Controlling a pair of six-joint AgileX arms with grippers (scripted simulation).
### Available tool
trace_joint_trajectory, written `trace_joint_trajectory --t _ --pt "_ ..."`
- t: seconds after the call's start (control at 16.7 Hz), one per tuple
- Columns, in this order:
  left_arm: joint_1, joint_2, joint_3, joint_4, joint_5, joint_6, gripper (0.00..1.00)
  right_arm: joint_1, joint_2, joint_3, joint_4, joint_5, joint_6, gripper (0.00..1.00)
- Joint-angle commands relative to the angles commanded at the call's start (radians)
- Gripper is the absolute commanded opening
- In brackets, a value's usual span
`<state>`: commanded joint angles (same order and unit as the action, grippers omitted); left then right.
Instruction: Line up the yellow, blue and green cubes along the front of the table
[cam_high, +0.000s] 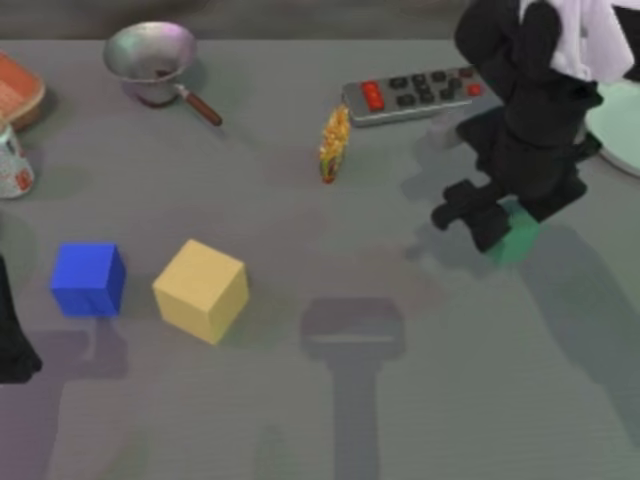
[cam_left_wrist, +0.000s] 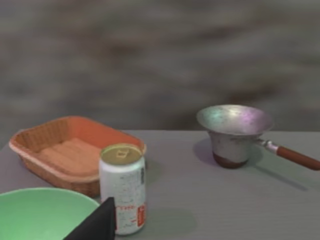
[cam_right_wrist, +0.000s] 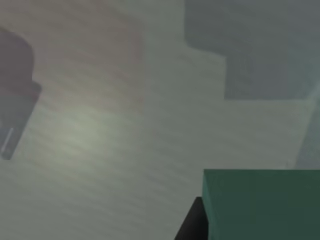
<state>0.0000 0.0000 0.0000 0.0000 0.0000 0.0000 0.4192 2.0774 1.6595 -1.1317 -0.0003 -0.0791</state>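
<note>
Three cubes lie on the grey table in the top view. The blue cube sits at the left, and the yellow cube just beside it, turned slightly. The green cube is well apart on the right, mostly hidden beneath the right gripper, whose fingers straddle it, so only a green edge shows. Behind that arm lie a remote control and a small yellow toy; a metal saucepan stands far left. The left gripper is parked at the left edge; I cannot tell its finger state.

From the left wrist, a drink can stands between an orange basket and a green bowl, the saucepan farther off.

From the right wrist, the green cube fills one corner, a dark finger touching its side
</note>
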Motion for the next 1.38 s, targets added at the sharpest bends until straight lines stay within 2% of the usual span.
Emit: trace_joint_trajectory --t 0.48,0.66,0.84,1.14,1.38 --pt "0.0 0.0 0.0 0.0 0.0 0.0 1.0 0.259 -0.23 -0.295 0.037 0.014 0.644 0.0" --pt "0.0 0.0 0.0 0.0 0.0 0.0 1.0 0.33 -0.309 -0.379 0.057 0.02 0.799 0.0" --pt "0.0 0.0 0.0 0.0 0.0 0.0 1.0 0.362 -0.348 -0.417 0.069 0.024 0.859 0.0" --pt "0.0 0.0 0.0 0.0 0.0 0.0 1.0 0.358 -0.343 -0.418 0.071 0.023 0.86 0.0" --pt "0.0 0.0 0.0 0.0 0.0 0.0 1.0 0.361 -0.308 -0.487 0.182 0.023 0.861 0.0"
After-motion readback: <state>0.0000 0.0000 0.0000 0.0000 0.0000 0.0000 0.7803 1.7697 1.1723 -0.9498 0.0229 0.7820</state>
